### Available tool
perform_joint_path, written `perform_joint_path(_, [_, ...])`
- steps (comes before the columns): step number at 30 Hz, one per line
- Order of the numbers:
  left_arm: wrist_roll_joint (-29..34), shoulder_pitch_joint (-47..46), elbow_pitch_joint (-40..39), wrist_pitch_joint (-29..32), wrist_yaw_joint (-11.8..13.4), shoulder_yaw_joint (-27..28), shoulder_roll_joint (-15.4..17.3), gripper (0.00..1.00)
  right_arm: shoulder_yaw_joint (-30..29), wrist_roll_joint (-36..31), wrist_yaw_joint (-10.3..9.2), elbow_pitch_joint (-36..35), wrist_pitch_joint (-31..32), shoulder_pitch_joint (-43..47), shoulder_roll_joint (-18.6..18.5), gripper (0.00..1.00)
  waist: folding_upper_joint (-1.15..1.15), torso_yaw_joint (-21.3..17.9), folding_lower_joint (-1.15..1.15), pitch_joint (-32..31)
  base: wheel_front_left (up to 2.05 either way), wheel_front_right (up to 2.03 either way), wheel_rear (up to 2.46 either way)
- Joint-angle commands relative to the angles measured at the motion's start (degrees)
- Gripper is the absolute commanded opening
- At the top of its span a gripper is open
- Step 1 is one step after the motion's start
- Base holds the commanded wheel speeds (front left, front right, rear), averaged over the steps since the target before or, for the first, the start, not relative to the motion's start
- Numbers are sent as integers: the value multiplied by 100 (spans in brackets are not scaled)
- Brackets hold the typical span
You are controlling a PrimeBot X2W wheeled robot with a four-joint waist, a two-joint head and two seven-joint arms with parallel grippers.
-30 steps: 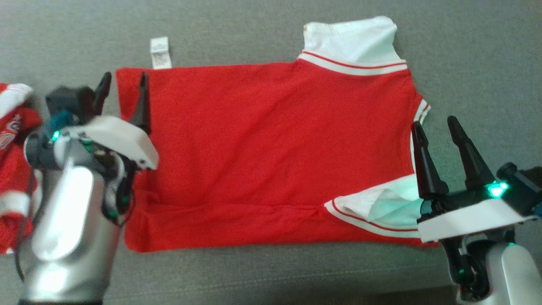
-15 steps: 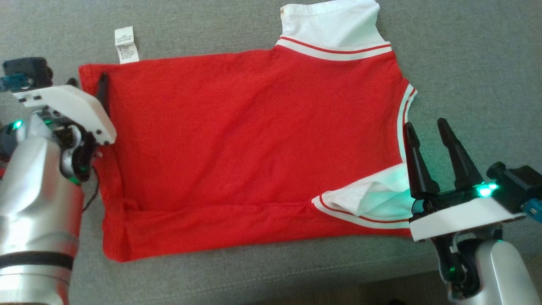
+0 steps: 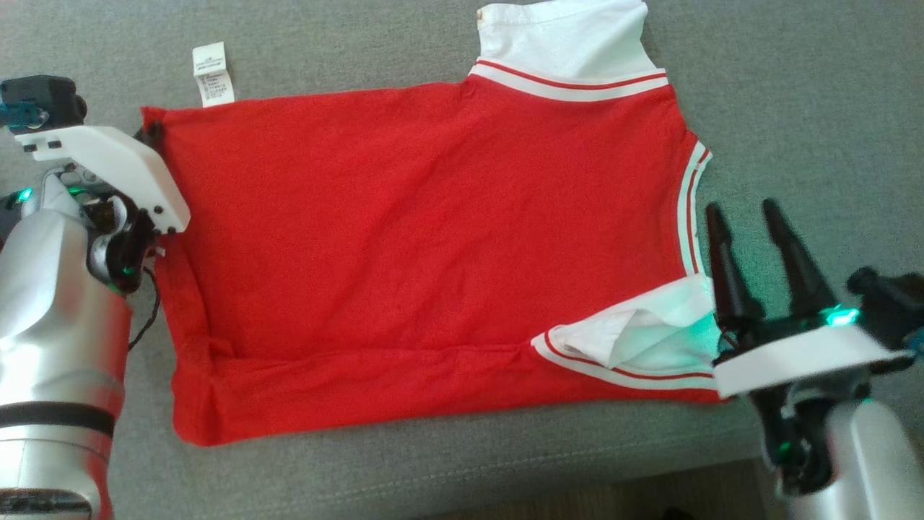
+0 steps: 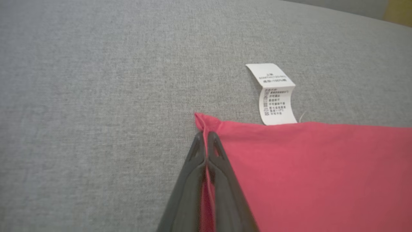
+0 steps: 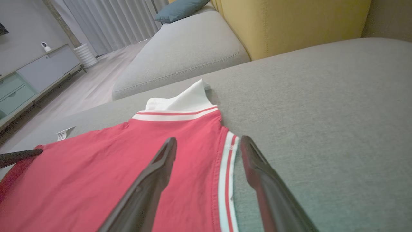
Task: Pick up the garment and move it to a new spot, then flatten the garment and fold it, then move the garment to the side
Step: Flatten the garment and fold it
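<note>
I can see the red garment (image 3: 433, 253) spread nearly flat on the grey sofa cushion (image 3: 794, 87), so I'll place everything else by it. My left hand (image 3: 151, 133) sits at the garment's hem corner, the one just beside the white care label (image 3: 213, 74). In the left wrist view its two dark fingers (image 4: 193, 167) are pressed together with a thin ridge of red cloth pinched between them. That hand is clamped on the garment's corner (a little tip of cloth pokes out past the fingertips).

My right hand (image 3: 742, 208) is at the garment's opposite end, by the striped neckline edge (image 3: 689, 209). Its fingers are spread wide with nothing gripped. In the right wrist view one finger lies over red cloth and the other over bare cushion, and the striped edge runs between them. I can't tell whether the tips touch the fabric.

One white sleeve (image 3: 635, 347) lies crumpled at the garment's corner, just beside the right hand. The other sleeve (image 3: 570, 40) sticks out from the garment's opposite long side. A raised crease (image 3: 361, 357) runs along the garment on the crumpled sleeve's side. Beyond the garment, the right wrist view shows a yellow backrest (image 5: 289, 22) and a teal pillow (image 5: 180, 9).
</note>
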Motion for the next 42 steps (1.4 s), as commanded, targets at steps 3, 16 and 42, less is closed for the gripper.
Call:
perform_joint_path(3, [98,-200,-81,-309,96,82,257,0,-113,48,22,-31,101,-467,-268,100,0,0,0,20,0,0,0])
perform_joint_path(16, [169,-706,-161,-753,66,-200,-209,0,251,1033,22,1755,827,-2890,-1426,100,0,592,0,544,0,0,0])
perform_joint_path(42, [89,-1222,204,-1371,-100,-485,-623,0,2291,1844,22,4724,2978,-5911,-2188,0,0,1082,0,891,0,0,0])
